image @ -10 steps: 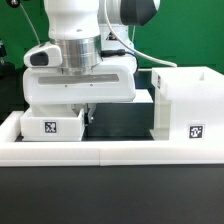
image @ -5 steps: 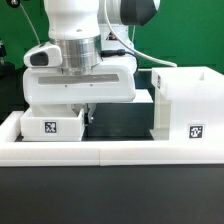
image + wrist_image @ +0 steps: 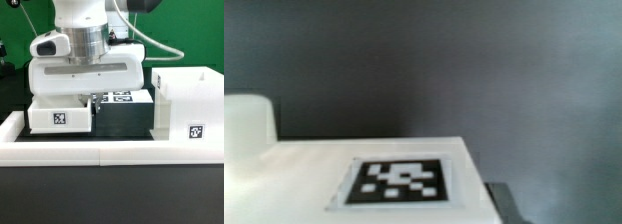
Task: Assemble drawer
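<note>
My gripper (image 3: 91, 101) is shut on a small white drawer tray (image 3: 60, 114), whose front carries a square tag. It holds the tray slightly above the black surface, left of the tall white housing (image 3: 186, 100), which has a tag low on its front. A flat white sheet (image 3: 126, 98) with tags on top lies behind, between the held tray and the housing. In the wrist view a white tagged face of the held tray (image 3: 331, 165) fills the lower part. One dark finger (image 3: 503, 205) shows beside it. The other finger is hidden.
A long low white wall (image 3: 100, 152) borders the black surface (image 3: 125, 122) at the front. The arm's cable (image 3: 160, 55) loops above the housing. Green background lies behind.
The gripper and the held tray have risen and shifted towards the exterior view's right, nearer the housing. The tags on the flat sheet behind now show. The housing has not moved.
</note>
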{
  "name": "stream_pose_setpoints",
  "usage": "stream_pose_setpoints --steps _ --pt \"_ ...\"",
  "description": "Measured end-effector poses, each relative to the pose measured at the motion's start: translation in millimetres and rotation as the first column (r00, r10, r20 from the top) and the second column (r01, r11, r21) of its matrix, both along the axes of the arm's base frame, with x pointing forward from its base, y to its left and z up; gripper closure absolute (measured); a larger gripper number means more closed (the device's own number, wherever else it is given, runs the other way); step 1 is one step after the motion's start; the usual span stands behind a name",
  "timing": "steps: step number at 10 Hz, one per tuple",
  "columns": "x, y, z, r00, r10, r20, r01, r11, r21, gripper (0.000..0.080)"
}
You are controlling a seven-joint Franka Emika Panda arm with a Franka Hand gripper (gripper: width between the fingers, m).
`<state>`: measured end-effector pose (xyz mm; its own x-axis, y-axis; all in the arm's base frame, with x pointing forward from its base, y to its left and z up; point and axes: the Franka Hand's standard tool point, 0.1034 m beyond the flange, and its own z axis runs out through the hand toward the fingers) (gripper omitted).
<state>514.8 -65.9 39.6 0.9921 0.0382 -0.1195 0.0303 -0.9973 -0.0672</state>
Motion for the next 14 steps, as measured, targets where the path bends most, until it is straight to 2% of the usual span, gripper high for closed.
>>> stream_pose_setpoints --steps 2,6,8,10,14 --pt "-0.5 -0.4 0.4 1.0 0.002 0.0 -0.002 1.0 0.003 0.0758" --pt "-0.7 -0.5 -0.6 0.952 0.304 0.024 -0.305 0.952 0.031 0.0757" --pt "2.2 5.5 -7.3 0.883 0.466 0.051 -0.468 0.883 0.033 0.0757" --pt "3.7 10.8 -11.1 0.77 0.636 0.059 -0.638 0.77 0.025 0.0757" --pt "3.5 7.0 -11.3 0.627 0.776 0.075 -0.779 0.626 0.031 0.0757"
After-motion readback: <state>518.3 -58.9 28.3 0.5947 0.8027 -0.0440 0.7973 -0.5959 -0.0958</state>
